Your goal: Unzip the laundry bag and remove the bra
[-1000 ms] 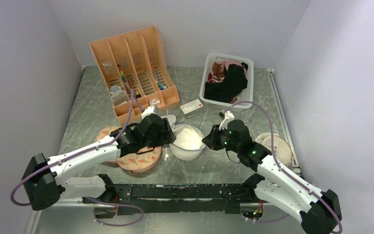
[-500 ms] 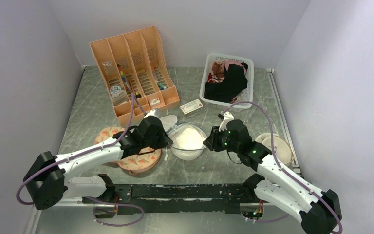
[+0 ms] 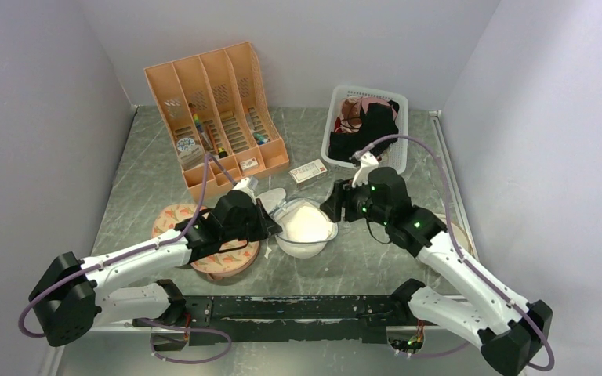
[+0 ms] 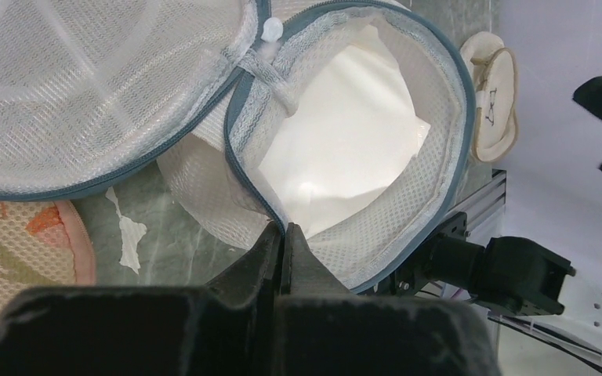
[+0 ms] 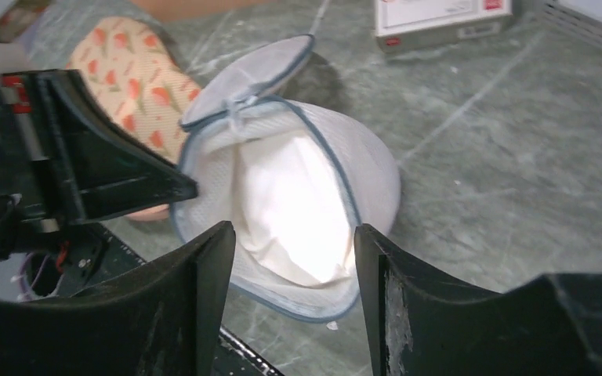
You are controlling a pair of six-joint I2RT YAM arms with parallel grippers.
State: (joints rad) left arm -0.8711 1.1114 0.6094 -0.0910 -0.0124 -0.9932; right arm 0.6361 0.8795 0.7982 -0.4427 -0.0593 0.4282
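The laundry bag (image 3: pixel 306 239) stands unzipped on the table between the arms, its round lid flap (image 4: pixel 86 86) folded back to the left. The white bra (image 3: pixel 304 221) lies folded inside the open pouch (image 5: pixel 376 180) and also shows in the left wrist view (image 4: pixel 345 149) and the right wrist view (image 5: pixel 298 211). My left gripper (image 4: pixel 284 229) is shut on the bag's grey-edged near rim, at the bag's left side (image 3: pixel 273 227). My right gripper (image 5: pixel 291 229) hovers open above the bag's right side (image 3: pixel 331 209), holding nothing.
A pink carrot-patterned pad (image 3: pixel 174 213) lies under the left arm. An orange file organiser (image 3: pixel 219 110) stands at the back left, and a white basket (image 3: pixel 368 90) of black and pink garments at the back right. A small box (image 3: pixel 308 171) lies behind the bag. A beige round case (image 4: pixel 490 94) sits to its right.
My left gripper has shut on the bag's rim. My right gripper has opened and has risen and drawn back from the bag's right edge.
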